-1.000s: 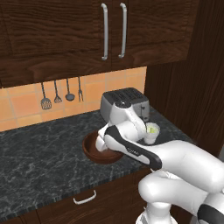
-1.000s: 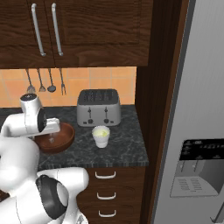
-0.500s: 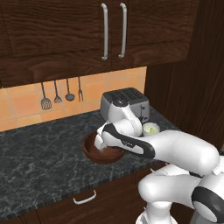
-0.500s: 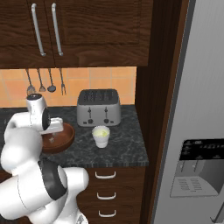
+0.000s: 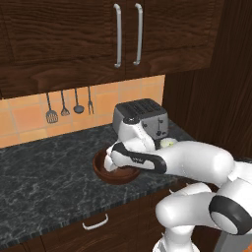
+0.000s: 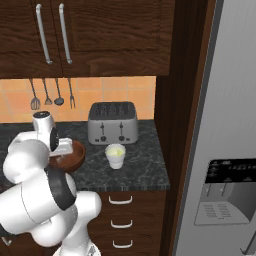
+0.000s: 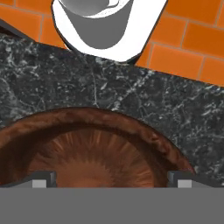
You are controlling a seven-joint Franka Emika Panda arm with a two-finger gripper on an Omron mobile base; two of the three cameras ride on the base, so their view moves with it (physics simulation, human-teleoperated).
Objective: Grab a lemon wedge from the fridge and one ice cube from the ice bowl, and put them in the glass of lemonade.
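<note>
The ice bowl (image 5: 114,173) is a shallow reddish-brown bowl on the dark counter, left of the toaster; it is also seen in the right base view (image 6: 74,156). My gripper (image 7: 111,180) hangs just over the ice bowl's (image 7: 100,131) inside, open, its fingertips (image 7: 43,179) far apart with nothing between them. In the left base view the gripper (image 5: 111,165) reaches into the bowl. No ice cube shows in the part of the bowl I see. The glass of lemonade (image 6: 115,155) stands right of the bowl, and its rim (image 5: 168,143) peeks from behind my arm. The grey fridge (image 6: 232,115) stands at the right. The lemon wedge is out of view.
A silver toaster (image 5: 141,119) (image 6: 112,122) stands at the back of the counter, behind bowl and glass. Kitchen utensils (image 5: 69,106) hang on the orange tiled wall. Dark cabinets hang overhead, and a dark side panel (image 6: 175,100) parts counter from fridge.
My hand has moved left and down into the ice bowl, and the arm has stretched out over the counter. The jaws have stayed open. Bowl, glass and toaster have not moved.
</note>
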